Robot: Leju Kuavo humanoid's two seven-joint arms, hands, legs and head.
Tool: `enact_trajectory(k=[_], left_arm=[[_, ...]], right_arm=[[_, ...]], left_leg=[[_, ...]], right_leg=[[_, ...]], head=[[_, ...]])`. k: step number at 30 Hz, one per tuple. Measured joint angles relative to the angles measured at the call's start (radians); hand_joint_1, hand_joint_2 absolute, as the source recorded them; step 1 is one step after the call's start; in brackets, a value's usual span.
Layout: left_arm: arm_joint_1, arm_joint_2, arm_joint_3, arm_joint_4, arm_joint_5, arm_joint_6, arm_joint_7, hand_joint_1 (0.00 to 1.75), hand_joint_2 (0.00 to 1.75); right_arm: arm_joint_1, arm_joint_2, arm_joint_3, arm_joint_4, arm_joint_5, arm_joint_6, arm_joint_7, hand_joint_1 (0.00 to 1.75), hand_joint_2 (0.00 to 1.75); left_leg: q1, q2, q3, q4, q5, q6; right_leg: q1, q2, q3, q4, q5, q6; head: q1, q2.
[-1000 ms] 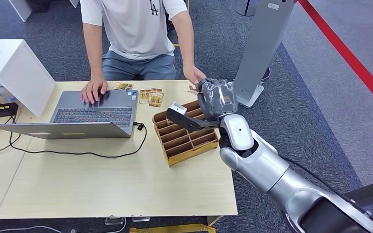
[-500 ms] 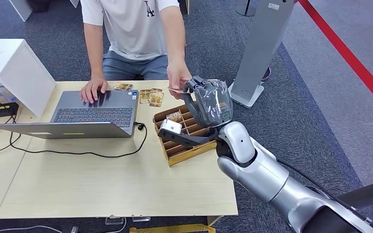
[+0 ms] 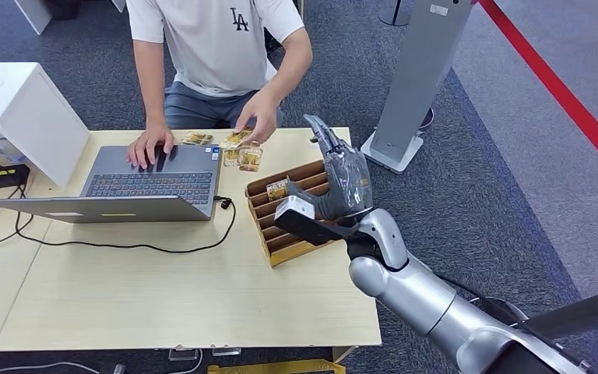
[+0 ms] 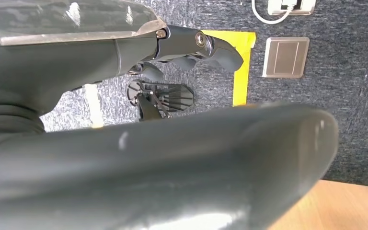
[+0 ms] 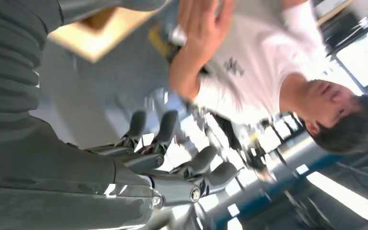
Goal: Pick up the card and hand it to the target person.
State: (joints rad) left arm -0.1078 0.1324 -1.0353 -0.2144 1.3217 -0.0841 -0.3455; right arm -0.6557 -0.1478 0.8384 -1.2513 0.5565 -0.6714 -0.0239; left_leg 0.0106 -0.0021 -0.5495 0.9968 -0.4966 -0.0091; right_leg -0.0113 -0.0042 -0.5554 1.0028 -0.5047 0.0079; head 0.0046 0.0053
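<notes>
One robot hand, the right [image 3: 341,175], stands raised above the slotted wooden card tray [image 3: 311,234] with its fingers spread and straight, grasping nothing; the right wrist view [image 5: 172,163] shows the same splayed fingers with nothing between them. Seen from the head camera, the card [image 3: 237,137] sits at about ten o'clock from that hand, pinched in the person's hand [image 3: 258,117] just over the far edge of the desk [image 3: 171,304]. More small cards [image 3: 247,158] lie on the desk directly beneath it, and another [image 3: 197,139] lies just beside the laptop's far corner. One card [image 3: 278,189] stands in a slot of the tray, at nine o'clock from the robot's right hand. The person's other hand [image 3: 149,145] rests on the open laptop [image 3: 144,183], whose black cable [image 3: 124,244] loops across the desk. A white box [image 3: 15,105] stands at the desk's left end, and a grey pillar on a white base [image 3: 416,78] stands on the carpet at one o'clock from the tray. The left robot hand [image 4: 182,52] hangs over grey carpet; its fingers look loosely curled, but it is released.
</notes>
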Motion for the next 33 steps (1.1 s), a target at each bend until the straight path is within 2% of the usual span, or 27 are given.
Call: enact_trajectory(k=[3, 5, 7, 9, 13, 25, 30, 33], left_arm=[[0.005, 0.000, 0.000, 0.000, 0.008, 0.006, -0.005, 0.00, 0.00], [0.007, 0.000, 0.001, 0.000, 0.013, 0.012, -0.007, 0.00, 0.00], [0.008, 0.000, 0.001, 0.000, 0.018, 0.017, -0.007, 0.00, 0.00], [0.010, 0.000, 0.002, 0.000, 0.023, 0.024, -0.007, 0.00, 0.00], [0.011, 0.000, 0.002, 0.000, 0.033, 0.031, -0.006, 0.00, 0.00], [0.014, 0.000, 0.004, 0.000, 0.044, 0.036, -0.006, 0.00, 0.00], [0.014, 0.000, 0.004, 0.000, 0.044, 0.042, -0.004, 0.00, 0.00], [0.014, 0.000, 0.004, 0.000, 0.044, 0.043, 0.002, 0.00, 0.00]], right_arm=[[0.026, 0.016, -0.017, 0.030, -0.385, 0.083, -0.157, 0.00, 1.75], [0.044, 0.025, -0.028, 0.050, -0.600, 0.140, -0.231, 0.00, 1.75], [0.063, 0.028, -0.035, 0.065, -0.712, 0.158, -0.265, 0.00, 1.75], [0.085, 0.028, -0.044, 0.072, -0.768, 0.162, -0.276, 0.00, 1.75], [0.128, 0.026, -0.060, 0.075, -0.792, 0.150, -0.275, 0.00, 1.75], [0.227, -0.007, -0.105, 0.021, -0.744, 0.140, -0.201, 0.00, 1.75], [0.258, -0.023, -0.121, -0.021, -0.738, 0.165, -0.159, 0.00, 1.75], [0.273, -0.032, -0.126, -0.046, -0.758, 0.215, -0.127, 0.00, 1.75]], left_leg=[[0.000, 0.000, 0.000, 0.000, 0.000, 0.000], [0.000, 0.000, 0.000, 0.000, 0.000, 0.000], [0.000, 0.000, 0.000, 0.000, 0.000, 0.000], [0.000, 0.000, 0.000, 0.000, 0.000, 0.000], [0.000, 0.000, 0.000, 0.000, 0.000, 0.000], [0.000, 0.000, 0.000, 0.000, 0.000, 0.000], [0.000, 0.000, 0.000, 0.000, 0.000, 0.000], [0.000, 0.000, 0.001, 0.000, 0.000, 0.000]], right_leg=[[0.000, 0.000, 0.000, 0.000, 0.000, 0.000], [0.000, 0.000, 0.000, 0.000, 0.000, 0.000], [0.000, 0.000, 0.000, 0.000, 0.000, 0.000], [0.000, 0.000, 0.000, 0.000, 0.000, 0.000], [0.000, 0.000, 0.000, 0.000, 0.000, 0.000], [0.000, 0.000, 0.000, 0.000, 0.000, 0.000], [0.000, 0.000, 0.000, 0.000, 0.000, 0.000], [0.000, 0.000, 0.000, 0.000, 0.000, 0.000]], head=[[0.000, 0.000], [-0.001, 0.000], [-0.001, 0.000], [-0.001, 0.000], [0.000, 0.000], [-0.001, 0.000], [0.000, 0.000], [0.000, 0.000]])
